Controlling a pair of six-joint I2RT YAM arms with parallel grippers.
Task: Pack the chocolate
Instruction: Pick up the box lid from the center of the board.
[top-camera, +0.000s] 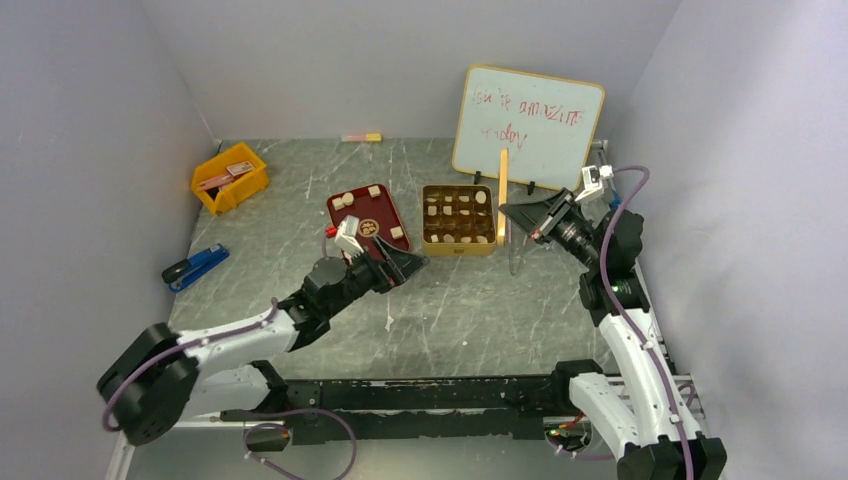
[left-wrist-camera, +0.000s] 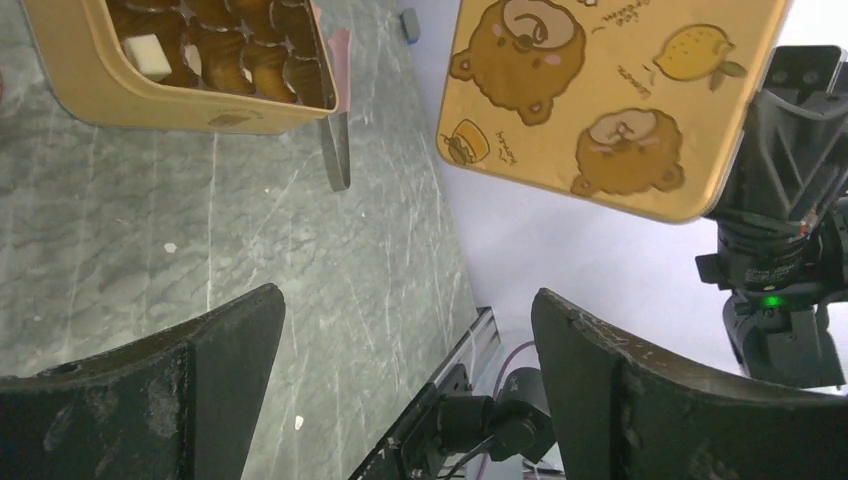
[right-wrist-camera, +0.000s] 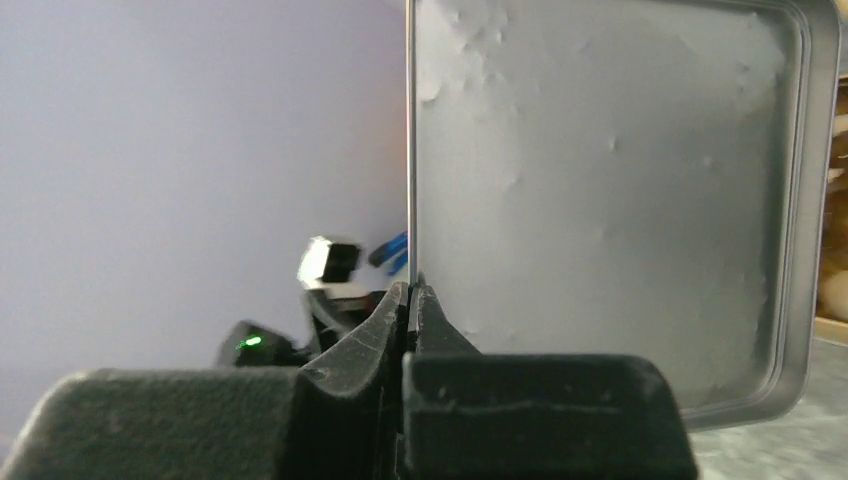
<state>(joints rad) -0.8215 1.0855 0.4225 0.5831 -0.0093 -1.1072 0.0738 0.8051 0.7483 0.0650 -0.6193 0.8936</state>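
We see a gray marbled desk (top-camera: 450, 310). At its far left sits a yellow bin (top-camera: 240, 192) with a pinkish flat thing inside. Nearer to us lies a blue tool (top-camera: 195, 266). A white board (top-camera: 528, 122) with red scribbles stands at the far right. A small pink and yellow thing (top-camera: 361, 136) lies by the back wall. In the middle, a dark red tray (top-camera: 375, 208) sits just left of a gold tin (top-camera: 458, 247). A gold lid (left-wrist-camera: 610, 90) with bears on it is up on edge beside the tin.
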